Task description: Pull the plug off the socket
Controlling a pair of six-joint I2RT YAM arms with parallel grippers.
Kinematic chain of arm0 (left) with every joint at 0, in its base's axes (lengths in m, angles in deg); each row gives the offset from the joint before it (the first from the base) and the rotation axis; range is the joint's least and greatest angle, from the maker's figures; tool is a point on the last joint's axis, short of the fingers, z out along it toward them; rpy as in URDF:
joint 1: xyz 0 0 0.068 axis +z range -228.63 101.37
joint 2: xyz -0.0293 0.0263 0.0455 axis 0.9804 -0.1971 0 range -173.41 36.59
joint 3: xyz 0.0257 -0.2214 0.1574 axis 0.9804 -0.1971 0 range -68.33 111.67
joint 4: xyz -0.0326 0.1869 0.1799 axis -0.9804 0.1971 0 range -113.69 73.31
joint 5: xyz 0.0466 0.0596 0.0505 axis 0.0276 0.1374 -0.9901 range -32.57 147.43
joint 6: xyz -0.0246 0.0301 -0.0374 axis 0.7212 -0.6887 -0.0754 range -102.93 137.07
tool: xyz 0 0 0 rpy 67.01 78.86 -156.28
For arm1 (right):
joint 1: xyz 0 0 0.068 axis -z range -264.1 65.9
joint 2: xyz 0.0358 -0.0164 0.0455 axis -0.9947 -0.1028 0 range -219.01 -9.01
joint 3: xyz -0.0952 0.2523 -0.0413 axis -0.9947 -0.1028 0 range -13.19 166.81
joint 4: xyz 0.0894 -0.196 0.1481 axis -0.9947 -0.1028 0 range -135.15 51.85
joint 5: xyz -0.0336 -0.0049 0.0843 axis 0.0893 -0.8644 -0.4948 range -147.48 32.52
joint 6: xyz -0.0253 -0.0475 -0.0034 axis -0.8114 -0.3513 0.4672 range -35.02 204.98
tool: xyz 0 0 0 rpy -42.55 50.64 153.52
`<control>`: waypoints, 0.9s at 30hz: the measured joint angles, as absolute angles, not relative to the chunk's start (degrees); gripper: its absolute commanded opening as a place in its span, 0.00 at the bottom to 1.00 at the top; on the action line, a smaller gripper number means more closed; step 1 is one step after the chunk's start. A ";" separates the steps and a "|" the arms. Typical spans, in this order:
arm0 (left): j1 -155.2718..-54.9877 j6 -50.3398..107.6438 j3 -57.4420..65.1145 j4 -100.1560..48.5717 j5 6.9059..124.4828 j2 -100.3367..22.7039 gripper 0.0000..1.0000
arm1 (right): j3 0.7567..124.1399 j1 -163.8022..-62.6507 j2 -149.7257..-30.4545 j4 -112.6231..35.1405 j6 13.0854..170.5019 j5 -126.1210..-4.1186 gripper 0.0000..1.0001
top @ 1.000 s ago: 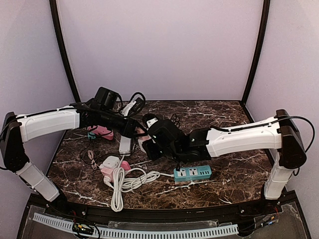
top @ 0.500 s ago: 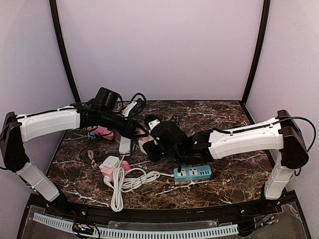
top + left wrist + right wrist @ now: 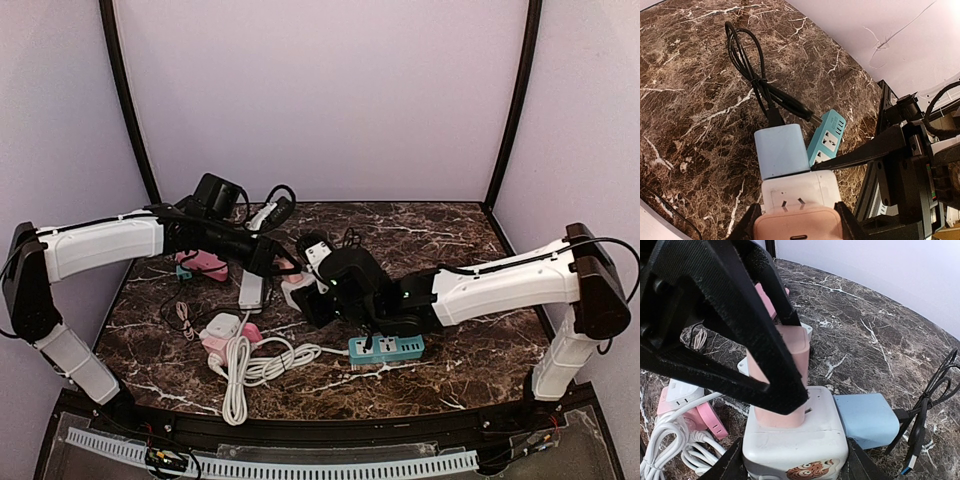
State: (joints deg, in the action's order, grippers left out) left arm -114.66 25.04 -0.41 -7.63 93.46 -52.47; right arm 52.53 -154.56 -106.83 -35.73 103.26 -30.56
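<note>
My left gripper (image 3: 797, 226) is shut on a pink plug (image 3: 799, 224), which sits against the top face of a white cube socket (image 3: 801, 191). My right gripper (image 3: 795, 462) is shut on that white cube socket (image 3: 796, 437) from both sides. The pink plug (image 3: 790, 347) stands upright on the cube, with the left fingers (image 3: 715, 330) around it. A light blue plug (image 3: 863, 418) with a black cable is stuck in the cube's side. In the top view both grippers meet at mid-table, with the cube (image 3: 297, 293) between them.
A teal power strip (image 3: 387, 347) lies just right of the grippers and also shows in the left wrist view (image 3: 827, 136). A pink and white strip (image 3: 224, 332) with a coiled white cable (image 3: 248, 366) lies front left. A white strip (image 3: 251, 291) and black cables (image 3: 747, 57) lie behind.
The right arm's wrist has shifted slightly right and toward the near edge. The left gripper has stayed almost still on the pink plug.
</note>
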 measured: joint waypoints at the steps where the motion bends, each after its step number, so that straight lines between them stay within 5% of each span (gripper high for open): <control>1: -114.57 25.15 -0.37 -7.55 93.64 -52.58 0.15 | 52.44 -154.56 -106.83 -35.53 103.09 -30.54 0.00; 27: -114.53 22.90 -0.11 -6.67 89.70 -52.55 0.12 | 61.40 -153.79 -111.79 -46.00 109.62 -29.32 0.00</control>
